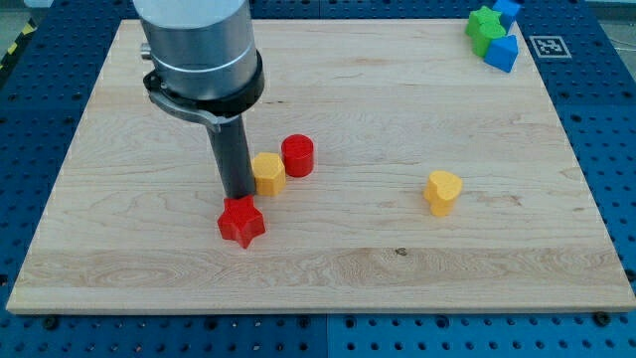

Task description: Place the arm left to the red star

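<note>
The red star (241,221) lies on the wooden board (397,268), left of the middle and toward the view's bottom. My tip (239,195) stands right above the star's upper edge, touching or nearly touching it. A yellow hexagon block (268,173) sits just right of the rod, and a red cylinder (297,155) is next to it on its upper right.
A yellow heart-shaped block (443,191) lies right of the middle. At the view's top right corner two green blocks (484,27) and two blue blocks (502,52) (509,10) are clustered. A printed marker tag (548,46) is beside them.
</note>
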